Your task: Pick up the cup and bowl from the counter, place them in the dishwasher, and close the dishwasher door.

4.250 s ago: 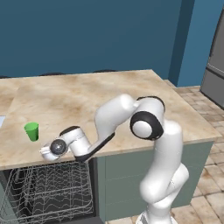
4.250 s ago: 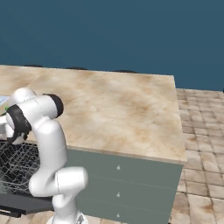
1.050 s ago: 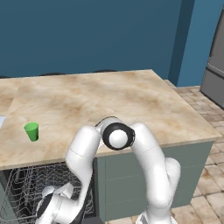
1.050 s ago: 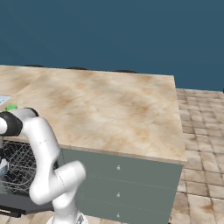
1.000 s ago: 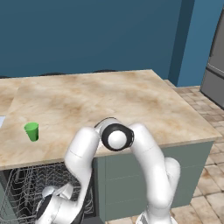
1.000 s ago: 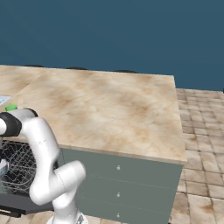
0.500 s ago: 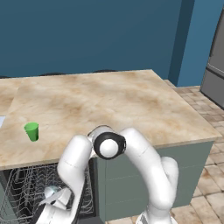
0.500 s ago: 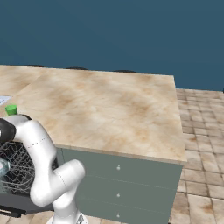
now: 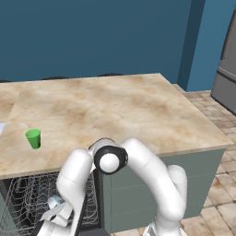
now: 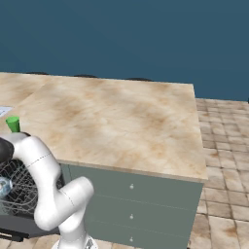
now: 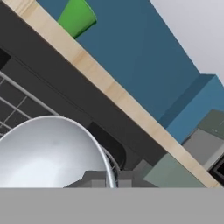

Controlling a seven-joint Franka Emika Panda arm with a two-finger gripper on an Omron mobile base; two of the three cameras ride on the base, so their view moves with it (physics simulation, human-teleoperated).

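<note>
The green cup (image 9: 33, 138) stands upright on the beige counter (image 9: 115, 110), near its left front edge, and also shows as cup (image 10: 13, 123) and cup (image 11: 76, 17). My arm reaches down in front of the counter into the open dishwasher. The gripper (image 9: 55, 209) is shut on the rim of the pale bowl (image 9: 54, 201), which hangs low over the wire rack (image 9: 23, 203). In the hand view the bowl (image 11: 48, 153) sits large at lower left, its rim pinched between the gripper's (image 11: 110, 179) fingertips (image 11: 94, 179). The bowl (image 10: 3, 186) hangs over the rack (image 10: 22, 192), above the lowered dishwasher door (image 10: 19, 226).
Grey-green cabinet fronts (image 9: 184, 179) and drawers (image 10: 136, 204) flank the dishwasher on the right. A tiled floor (image 10: 223, 194) lies to the right, and a steel fridge (image 9: 226, 69) stands at the far right. A white sheet (image 10: 4, 111) lies at the counter's left edge.
The arm has folded further down and to the left, carrying the bowl a little lower and leftward over the rack. The gripper stays shut; the cup has not moved.
</note>
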